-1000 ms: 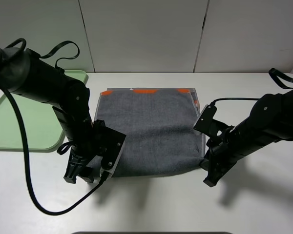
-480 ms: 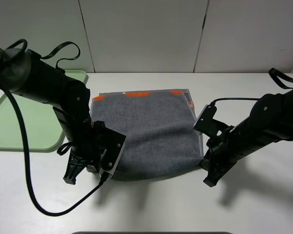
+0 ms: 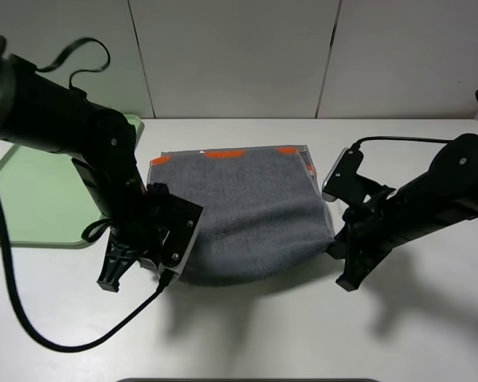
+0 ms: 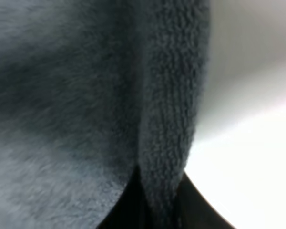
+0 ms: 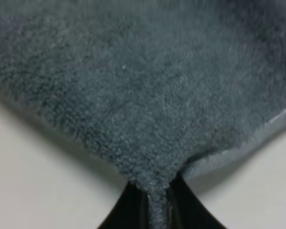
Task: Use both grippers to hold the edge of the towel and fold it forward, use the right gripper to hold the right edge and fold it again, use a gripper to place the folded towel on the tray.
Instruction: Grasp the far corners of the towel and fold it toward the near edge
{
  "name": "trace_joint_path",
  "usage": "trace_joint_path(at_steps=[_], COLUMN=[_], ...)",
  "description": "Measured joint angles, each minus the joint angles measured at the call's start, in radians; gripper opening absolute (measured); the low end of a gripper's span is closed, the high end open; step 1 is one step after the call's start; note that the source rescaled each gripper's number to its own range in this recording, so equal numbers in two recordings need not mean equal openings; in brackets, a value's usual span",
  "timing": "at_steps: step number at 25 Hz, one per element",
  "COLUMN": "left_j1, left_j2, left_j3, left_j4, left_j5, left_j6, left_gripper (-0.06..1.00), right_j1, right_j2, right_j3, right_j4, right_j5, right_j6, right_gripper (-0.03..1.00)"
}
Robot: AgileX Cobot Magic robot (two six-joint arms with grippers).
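Since towel [image 3: 247, 215] looks soft, light, floppy, best hold = near-edge corners; L gripper [image 4: 158, 210] & R gripper [image 5: 152, 210] both clamped on cloth there.

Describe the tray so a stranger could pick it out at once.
Start at the white table and go to its left side in the high view, past the grey towel. There, partly behind the black left arm, lies the tray: flat, rectangular, low-rimmed. It is the only pale green thing in sight.

High view: tray [image 3: 32, 215] is running off the left edge. Wrist views: towel [image 4: 76, 95] is showing blurred, filling only part of both frames.
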Motion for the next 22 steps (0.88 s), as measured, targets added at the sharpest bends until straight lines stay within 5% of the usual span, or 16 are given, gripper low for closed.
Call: trace_joint_path(at_steps=[11,22], left_j1=[0.0,-0.001], left_j2=[-0.18,-0.345], left_j3=[0.001,0.001], left_j4=[0.002,0.084], left_j5=[0.114,0.199], left_j6=[-0.091,-0.232], left_gripper=[0.01,0.01], right_j1=[0.0,0.0], right_j2=[-0.146,-0.346], right_j3=[0.001,0.002], right_j4=[-0.016,-0.21], right_j5=[0.068,0.166], right_j6=[0.056,0.295], right_gripper=[0.0,0.0])
